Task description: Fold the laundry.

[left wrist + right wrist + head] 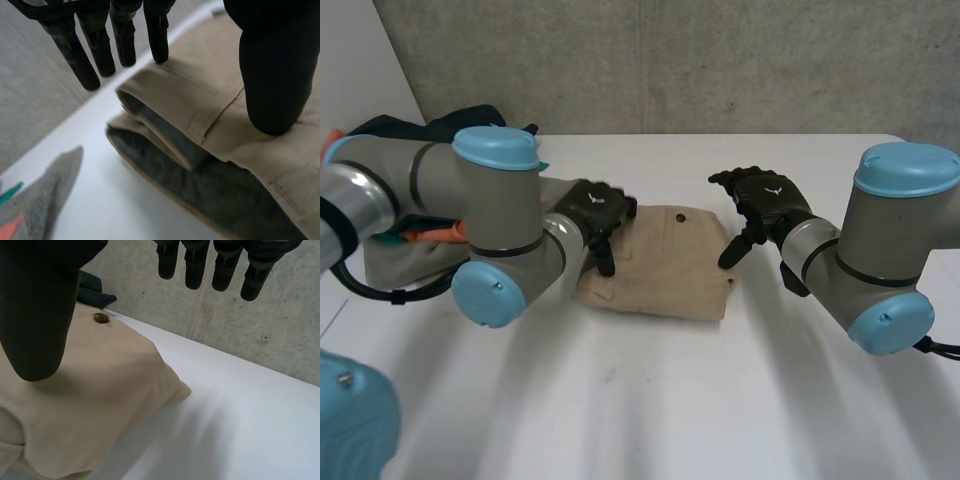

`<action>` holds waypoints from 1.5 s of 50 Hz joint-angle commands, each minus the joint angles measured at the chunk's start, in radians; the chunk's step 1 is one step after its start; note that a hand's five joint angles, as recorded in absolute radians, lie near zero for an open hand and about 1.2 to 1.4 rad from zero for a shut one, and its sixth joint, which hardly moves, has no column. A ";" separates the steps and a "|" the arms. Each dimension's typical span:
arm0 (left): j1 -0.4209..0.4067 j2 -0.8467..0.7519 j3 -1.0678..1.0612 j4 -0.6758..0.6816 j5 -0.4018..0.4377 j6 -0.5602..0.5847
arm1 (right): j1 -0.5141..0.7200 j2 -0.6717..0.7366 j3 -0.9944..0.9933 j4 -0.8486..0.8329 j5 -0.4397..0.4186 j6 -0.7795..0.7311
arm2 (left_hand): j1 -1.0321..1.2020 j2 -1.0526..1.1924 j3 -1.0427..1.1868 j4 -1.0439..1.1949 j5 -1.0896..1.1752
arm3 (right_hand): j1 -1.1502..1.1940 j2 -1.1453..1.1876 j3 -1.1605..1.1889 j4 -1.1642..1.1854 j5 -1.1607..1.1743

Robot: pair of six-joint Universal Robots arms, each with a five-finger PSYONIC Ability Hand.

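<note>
While my left hand (595, 212) sits fingers-straight on the folded beige trousers' (665, 265) left edge, table (650, 400) centre, my right hand (765, 205) hovers open by their right corner. Risk: a dragging thumb could spring the layers apart.
</note>
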 commanded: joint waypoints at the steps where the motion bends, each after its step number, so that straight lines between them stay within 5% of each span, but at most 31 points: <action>1: -0.020 -0.095 0.161 -0.085 -0.062 0.154 | -0.012 0.002 -0.003 -0.003 -0.020 0.010 | 1.027 1.035 1.031 1.031 1.038 | -0.049 -0.032 -0.031 -0.038 -0.043; 6: -0.034 -0.046 0.250 0.019 -0.242 0.170 | -0.015 -0.001 -0.004 -0.003 -0.019 -0.003 | 1.032 1.040 1.036 1.035 1.042 | -0.049 -0.032 -0.031 -0.038 -0.043; 10: -0.055 0.037 0.306 0.156 -0.268 0.162 | -0.020 -0.008 -0.006 -0.003 -0.018 -0.009 | 1.032 1.040 1.036 1.035 1.042 | -0.049 -0.032 -0.031 -0.038 -0.043; 17: -0.157 0.138 0.320 0.266 -0.034 0.099 | -0.070 -0.031 -0.038 -0.003 -0.011 -0.003 | 1.032 1.040 1.036 1.035 1.042 | -0.049 -0.032 -0.031 -0.038 -0.043; 26: -0.282 0.089 0.238 0.066 0.135 -0.094 | -0.213 -0.082 -0.116 0.004 -0.002 0.011 | 1.032 1.040 1.036 1.035 1.042 | -0.049 -0.032 -0.031 -0.038 -0.043; 30: -0.319 0.071 0.185 -0.002 0.174 -0.103 | -0.265 -0.087 -0.156 0.009 -0.009 0.005 | 0.162 0.170 0.166 0.166 0.173 | -0.049 -0.032 -0.031 -0.038 -0.043; 31: -0.318 0.075 0.166 -0.011 0.171 -0.087 | -0.276 -0.087 -0.170 0.017 -0.012 0.002 | -0.107 -0.099 -0.103 -0.104 -0.097 | -0.049 -0.032 -0.031 -0.038 -0.043; 32: -0.316 0.081 0.157 -0.011 0.166 -0.074 | -0.279 -0.087 -0.178 0.024 -0.014 -0.001 | -0.154 -0.145 -0.149 -0.150 -0.143 | -0.049 -0.032 -0.031 -0.038 -0.043; 48: -0.137 0.285 -0.058 0.105 -0.102 -0.016 | -0.129 -0.134 -0.155 0.299 -0.118 -0.354 | -0.190 -0.182 -0.186 -0.186 -0.180 | -0.049 -0.032 -0.031 -0.038 -0.043; 57: -0.006 0.204 -0.110 -0.017 -0.087 -0.057 | 0.032 -0.070 -0.188 0.311 -0.112 -0.431 | -0.190 -0.182 -0.186 -0.186 -0.180 | -0.049 -0.032 -0.031 -0.038 -0.043; 62: 0.030 0.143 -0.108 -0.037 -0.043 -0.071 | 0.048 0.100 -0.369 0.207 -0.005 -0.408 | -0.190 -0.182 -0.186 -0.186 -0.180 | -0.049 -0.032 -0.031 -0.038 -0.043; 66: 0.032 0.082 -0.081 -0.040 -0.026 -0.073 | 0.042 0.224 -0.495 0.279 0.052 -0.377 | -0.190 -0.182 -0.186 -0.186 -0.180 | -0.049 -0.032 -0.031 -0.038 -0.043; 72: 0.000 -0.020 -0.007 -0.039 -0.029 -0.076 | 0.016 0.327 -0.589 0.423 0.003 -0.317 | -0.190 -0.182 -0.186 -0.186 -0.180 | -0.038 -0.021 -0.019 -0.026 -0.031; 75: -0.023 -0.089 0.065 -0.044 -0.036 -0.079 | 0.006 0.329 -0.586 0.457 -0.032 -0.274 | -0.104 -0.096 -0.100 -0.101 -0.094 | 0.161 0.178 0.180 0.173 0.168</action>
